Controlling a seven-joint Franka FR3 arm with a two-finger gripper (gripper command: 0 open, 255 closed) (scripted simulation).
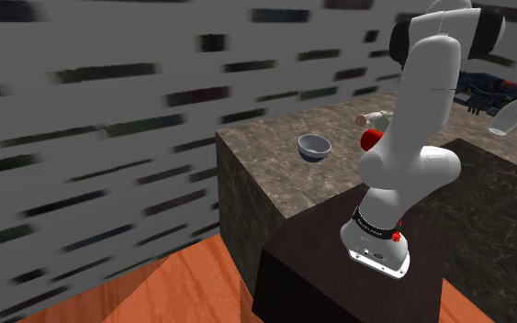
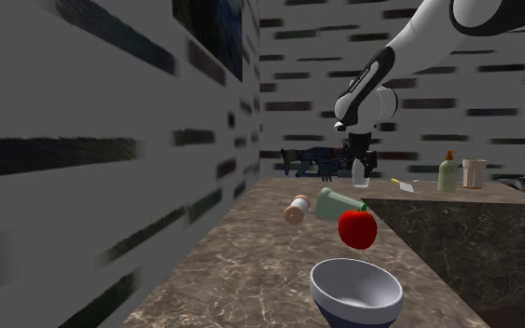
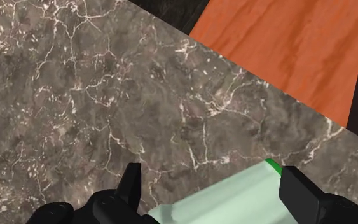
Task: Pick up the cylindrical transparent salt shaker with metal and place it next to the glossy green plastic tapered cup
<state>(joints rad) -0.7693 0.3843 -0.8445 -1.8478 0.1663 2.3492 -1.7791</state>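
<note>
a white franka arm is reaching over a dark, marble-patterned tabletop (image 2: pixel 251 270). in the second exterior view its black end effector (image 2: pixel 360 170) is open and empty in the air above the far part of the surface. the pale green cup (image 2: pixel 338 204) is lying on its side on the tabletop, below the end effector and slightly to that view's left, apart from it. a red apple (image 2: pixel 357 229) is sitting just beside the cup on the nearer side. a small orange-capped bottle (image 2: pixel 297 210) is lying toppled to the cup's left, and a grey-blue bowl (image 2: pixel 355 291) is standing nearest the camera. in the wrist view the fingers (image 3: pixel 130 188) are standing apart, with the cup's pale body lying beneath them and an orange wooden floor (image 3: pixel 285 44) showing past the tabletop's edge.
</note>
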